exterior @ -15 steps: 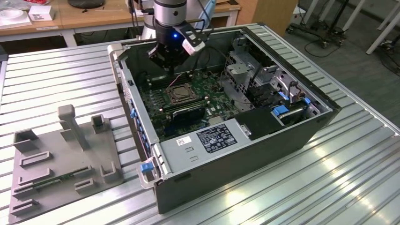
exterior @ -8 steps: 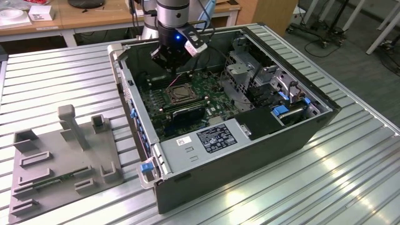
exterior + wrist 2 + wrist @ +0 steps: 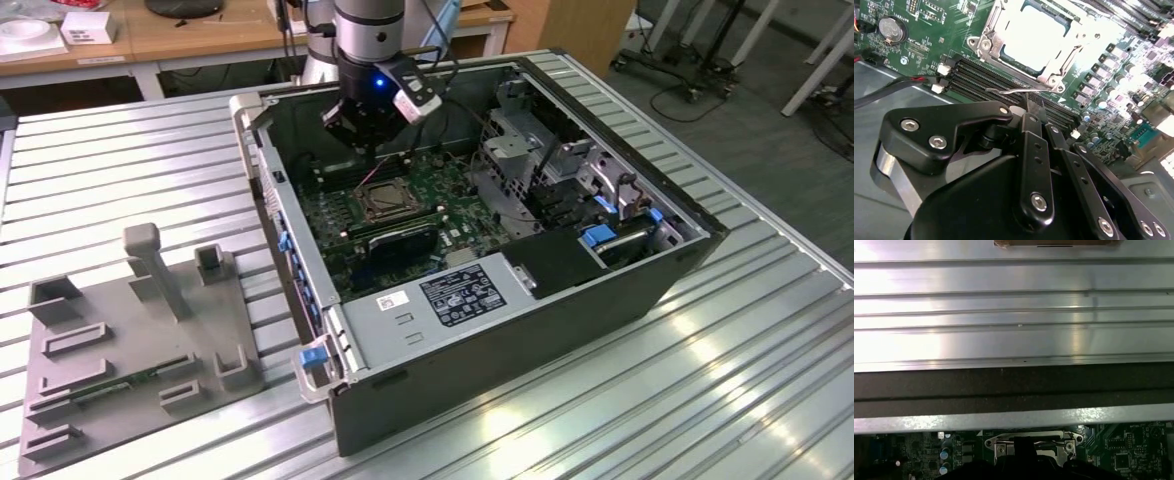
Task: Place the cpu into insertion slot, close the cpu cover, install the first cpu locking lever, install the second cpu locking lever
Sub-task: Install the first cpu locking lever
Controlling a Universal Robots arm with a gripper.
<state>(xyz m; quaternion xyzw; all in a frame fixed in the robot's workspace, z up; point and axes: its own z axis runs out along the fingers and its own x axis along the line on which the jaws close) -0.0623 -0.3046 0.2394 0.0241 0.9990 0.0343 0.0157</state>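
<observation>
The insertion slot (image 3: 383,200) sits in the green board inside the open computer case. In the second wrist view the cpu (image 3: 1036,32) shows as a bright square in the window of the cpu cover (image 3: 989,40), which lies flat over the socket. A thin silver wire locking lever (image 3: 1009,91) runs along the socket's near edge, standing slightly off the board. My gripper (image 3: 1031,105) hangs just over that lever with its black fingers (image 3: 1026,145) drawn together and nothing between them. In the exterior view the gripper (image 3: 367,140) is above the socket's far side. The socket frame (image 3: 1034,442) also shows in the first wrist view.
Long black memory slots (image 3: 979,80) lie between gripper and socket. A coin battery (image 3: 893,29) and a red-black cable (image 3: 904,82) are close by. The case wall (image 3: 267,190), a drive cage (image 3: 534,150) and a white-labelled grey box (image 3: 454,290) hem the board in. A grey fixture plate (image 3: 134,340) lies on the table.
</observation>
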